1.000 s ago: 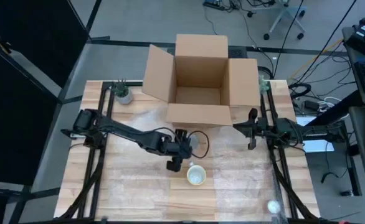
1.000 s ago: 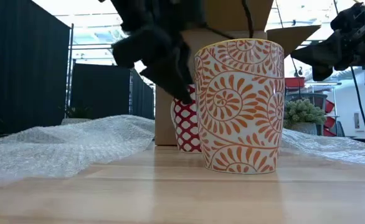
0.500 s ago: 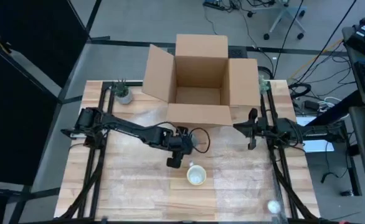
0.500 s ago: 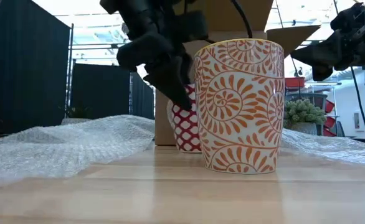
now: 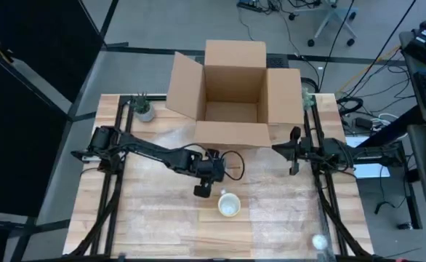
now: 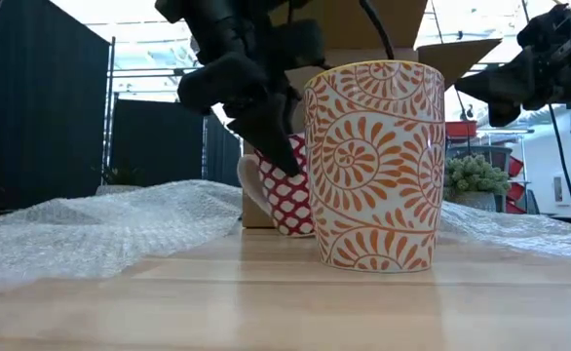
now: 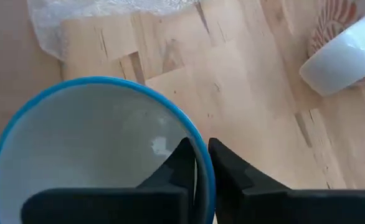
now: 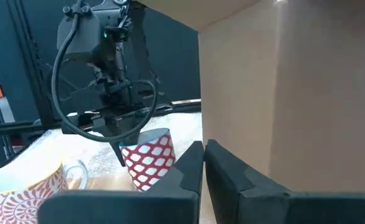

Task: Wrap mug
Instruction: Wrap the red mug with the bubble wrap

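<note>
Left gripper point(image 7: 198, 163) pinches the blue rim of the red-and-white lattice mug point(image 6: 284, 191), beside the orange spiral-patterned mug point(image 6: 375, 166). Next, presumably: carry it onto the bubble wrap sheet point(image 6: 100, 226). Right gripper point(image 8: 202, 163), fingers together, waits by the cardboard box point(image 5: 235, 94).

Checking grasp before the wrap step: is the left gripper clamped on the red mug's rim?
Yes. In the left wrist view the left gripper pinches the blue rim of the red mug.
</note>
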### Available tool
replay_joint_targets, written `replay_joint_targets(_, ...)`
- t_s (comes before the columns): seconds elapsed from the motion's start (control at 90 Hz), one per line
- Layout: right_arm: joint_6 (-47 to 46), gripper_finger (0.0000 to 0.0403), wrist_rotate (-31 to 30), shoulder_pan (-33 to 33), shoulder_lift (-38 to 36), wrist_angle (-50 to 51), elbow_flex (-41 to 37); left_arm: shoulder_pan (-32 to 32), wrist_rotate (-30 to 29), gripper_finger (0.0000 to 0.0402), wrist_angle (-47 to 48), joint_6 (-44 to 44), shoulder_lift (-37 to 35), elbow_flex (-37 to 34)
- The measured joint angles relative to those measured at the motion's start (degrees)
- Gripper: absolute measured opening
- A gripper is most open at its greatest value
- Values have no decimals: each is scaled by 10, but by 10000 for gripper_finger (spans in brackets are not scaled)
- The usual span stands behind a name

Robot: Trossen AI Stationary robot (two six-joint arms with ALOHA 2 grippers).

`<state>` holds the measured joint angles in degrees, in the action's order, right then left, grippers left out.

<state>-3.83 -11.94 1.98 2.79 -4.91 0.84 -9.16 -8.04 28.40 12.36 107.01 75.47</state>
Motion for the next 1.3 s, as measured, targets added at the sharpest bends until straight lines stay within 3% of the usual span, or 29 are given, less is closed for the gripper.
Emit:
replay_joint_targets(0.122, 0, 2, 0, 0, 0, 0, 0, -18, -34, 13, 57, -8, 2, 26)
replay_joint_targets(0.378, 0, 2, 0, 0, 0, 0, 0, -59, -61, 9, 223, -116, -18, 111)
replay_joint_targets(0.667, 0, 2, 0, 0, 0, 0, 0, -127, -67, 8, 394, -302, -94, 108)
replay_joint_targets(0.811, 0, 2, 0, 0, 0, 0, 0, -181, -69, 8, 442, -402, -140, 52)
replay_joint_targets(1.033, 0, 2, 0, 0, 0, 0, 0, -274, -71, 7, 397, -536, -213, -94)
replay_joint_targets(1.3, 0, 2, 0, 0, 0, 0, 0, -311, -65, 7, 277, -561, -233, -225)
